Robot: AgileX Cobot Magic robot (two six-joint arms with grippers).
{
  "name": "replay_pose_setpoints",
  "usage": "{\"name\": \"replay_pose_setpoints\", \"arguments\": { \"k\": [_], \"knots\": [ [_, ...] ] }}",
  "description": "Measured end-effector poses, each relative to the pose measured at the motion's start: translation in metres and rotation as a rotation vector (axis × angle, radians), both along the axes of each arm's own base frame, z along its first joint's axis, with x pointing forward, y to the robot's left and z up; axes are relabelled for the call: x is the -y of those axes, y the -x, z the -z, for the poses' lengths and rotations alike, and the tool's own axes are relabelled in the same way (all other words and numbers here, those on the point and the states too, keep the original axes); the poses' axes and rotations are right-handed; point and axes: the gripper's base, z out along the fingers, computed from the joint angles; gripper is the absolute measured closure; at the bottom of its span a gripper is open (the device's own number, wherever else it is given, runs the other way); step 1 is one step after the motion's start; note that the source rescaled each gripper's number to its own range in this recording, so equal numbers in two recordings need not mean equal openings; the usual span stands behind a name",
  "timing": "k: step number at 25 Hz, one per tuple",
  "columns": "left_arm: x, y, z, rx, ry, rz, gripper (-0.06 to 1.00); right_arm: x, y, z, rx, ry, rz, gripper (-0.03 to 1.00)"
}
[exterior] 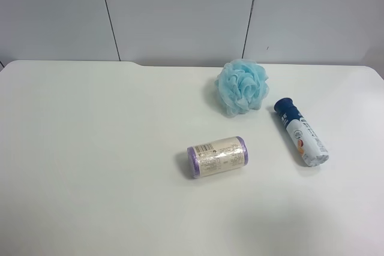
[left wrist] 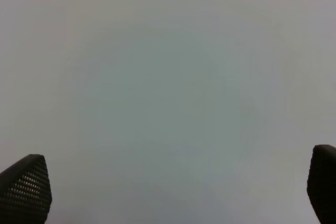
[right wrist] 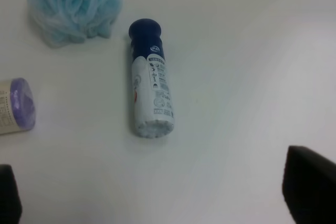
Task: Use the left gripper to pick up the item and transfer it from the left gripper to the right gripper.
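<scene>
The item, a slim bottle (exterior: 302, 131) with a dark blue cap and a blue-and-white label, lies on its side on the white table (exterior: 90, 148) at the exterior high view's right. It also shows in the right wrist view (right wrist: 150, 85), cap pointing away. My right gripper (right wrist: 157, 195) is open and empty, with the bottle lying apart from it, out beyond the fingertips (right wrist: 310, 184). My left gripper (left wrist: 173, 190) is open and empty over bare table, with only its fingertips (left wrist: 26, 187) showing. Neither arm shows in the exterior high view.
A purple-ended roll (exterior: 217, 156) lies on its side near the table's middle, and its end shows in the right wrist view (right wrist: 18, 106). A light blue mesh pouf (exterior: 242, 86) sits behind the bottle, also in the right wrist view (right wrist: 73, 3).
</scene>
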Motion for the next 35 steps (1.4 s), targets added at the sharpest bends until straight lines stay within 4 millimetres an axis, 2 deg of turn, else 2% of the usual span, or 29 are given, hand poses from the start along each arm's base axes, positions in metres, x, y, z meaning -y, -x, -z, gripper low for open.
{"name": "replay_pose_setpoints", "arguments": {
  "k": [15, 22, 35],
  "knots": [
    [0.0000, 0.0000, 0.0000, 0.000, 0.000, -0.002, -0.05, -0.0001, -0.0001, -0.0002, 0.002, 0.000, 0.013, -0.03],
    [0.0007, -0.0002, 0.0000, 0.000, 0.001, -0.099, -0.05, -0.0005, -0.0003, -0.0003, 0.003, 0.000, 0.076, -0.03],
    [0.0008, -0.0002, 0.0000, 0.000, 0.001, -0.105, -0.06, -0.0005, -0.0003, -0.0003, 0.003, 0.000, 0.076, -0.03]
  ]
}}
